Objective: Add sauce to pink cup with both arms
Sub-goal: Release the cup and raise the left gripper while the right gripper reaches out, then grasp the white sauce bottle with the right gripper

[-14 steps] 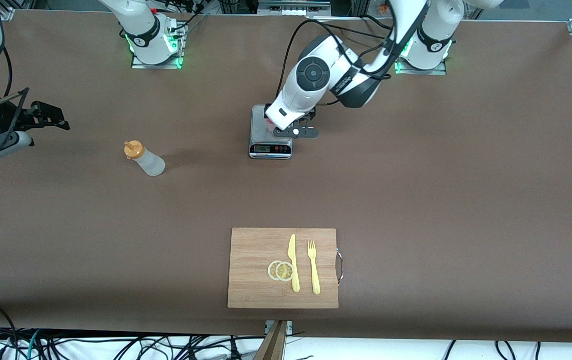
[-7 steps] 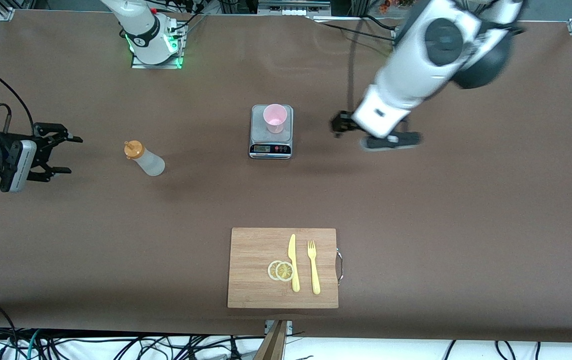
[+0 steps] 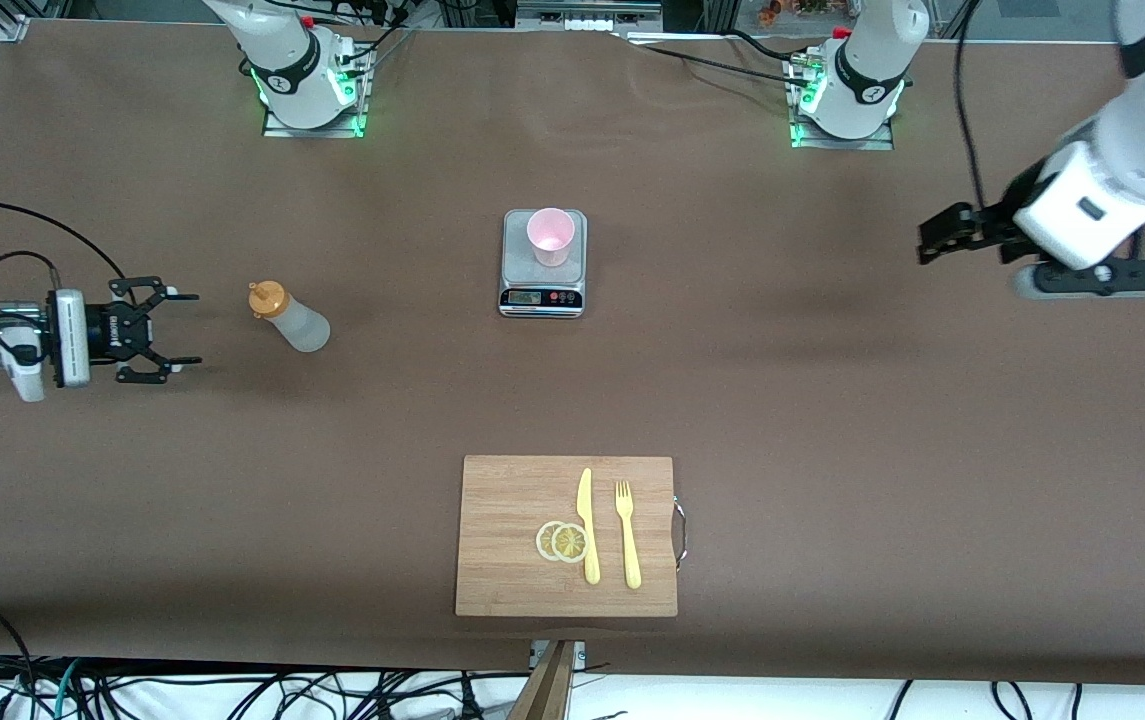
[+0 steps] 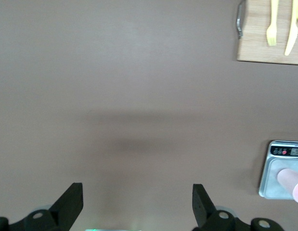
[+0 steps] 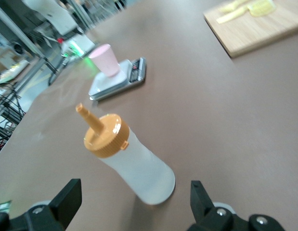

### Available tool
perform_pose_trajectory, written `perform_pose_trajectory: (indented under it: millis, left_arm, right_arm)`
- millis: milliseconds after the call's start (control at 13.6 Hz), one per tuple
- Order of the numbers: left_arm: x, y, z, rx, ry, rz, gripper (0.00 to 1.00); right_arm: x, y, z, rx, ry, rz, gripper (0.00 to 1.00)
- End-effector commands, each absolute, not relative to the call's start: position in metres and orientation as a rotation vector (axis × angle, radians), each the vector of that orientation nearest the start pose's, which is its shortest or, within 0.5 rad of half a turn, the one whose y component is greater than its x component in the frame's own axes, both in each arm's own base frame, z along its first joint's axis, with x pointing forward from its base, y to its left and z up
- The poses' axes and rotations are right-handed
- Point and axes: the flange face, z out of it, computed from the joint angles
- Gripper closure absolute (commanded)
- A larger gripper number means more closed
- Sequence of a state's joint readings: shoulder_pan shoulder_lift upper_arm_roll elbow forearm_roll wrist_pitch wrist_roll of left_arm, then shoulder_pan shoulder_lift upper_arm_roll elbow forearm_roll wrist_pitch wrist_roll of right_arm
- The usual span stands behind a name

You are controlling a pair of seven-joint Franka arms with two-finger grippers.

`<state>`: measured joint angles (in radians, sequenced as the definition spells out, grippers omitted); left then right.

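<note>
- Nearest the front camera, a rectangular bamboo cutting board (image 3: pixel 507 535) carries two lemon slices (image 3: pixel 562 541), a yellow plastic knife (image 3: pixel 587 524) and a yellow plastic fork (image 3: pixel 626 533);
- Farther off, toward the right arm's end, the translucent whitish squeeze bottle of sauce (image 3: pixel 290 316) with its orange nozzle cap stands upright on the brown table (image 3: pixel 832 420); the right gripper (image 3: pixel 172 330) hovers beside it, fingers spread apart, holding nothing;
- Farther still, the pale pink plastic cup (image 3: pixel 551 236) stands upright on the grey kitchen scale (image 3: pixel 542 295);
- The left gripper (image 3: pixel 937 238) hangs over the table's left-arm end, well apart from the cup, fingers released and empty.
</note>
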<state>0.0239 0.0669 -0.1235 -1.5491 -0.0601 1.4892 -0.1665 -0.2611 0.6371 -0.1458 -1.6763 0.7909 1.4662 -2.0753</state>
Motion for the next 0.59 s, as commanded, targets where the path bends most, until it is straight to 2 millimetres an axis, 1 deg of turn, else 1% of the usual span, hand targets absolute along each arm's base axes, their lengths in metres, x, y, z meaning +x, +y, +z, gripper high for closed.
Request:
perform_pose_trajectory:
  millis: [0,73,147,293,367,513]
  left_arm:
    - [0.56,-0.023,0.598,-3.159,0.005,0.253,0.0]
    - [0.558,-0.013,0.598,-3.143,0.03,0.27,0.0]
    - [0.555,-0.009,0.599,-3.138,0.032,0.282,0.0]
    - [0.553,-0.003,0.598,-3.134,0.016,0.315,0.0]
    - [0.552,0.004,0.597,-3.135,-0.001,0.325,0.0]
    - [0.553,0.007,0.594,-3.135,-0.011,0.335,0.0]
  right_arm:
    - [0.575,-0.146,0.178,-1.482,-1.383,-0.596,0.0]
    - [0.572,-0.143,0.164,-1.453,-1.39,-0.622,0.0]
    - [0.569,-0.139,0.148,-1.437,-1.38,-0.628,0.0]
    - [0.571,-0.126,0.14,-1.399,-1.396,-0.676,0.0]
    - [0.572,-0.115,0.136,-1.374,-1.4,-0.699,0.0]
    - [0.573,-0.095,0.121,-1.331,-1.371,-0.731,0.0]
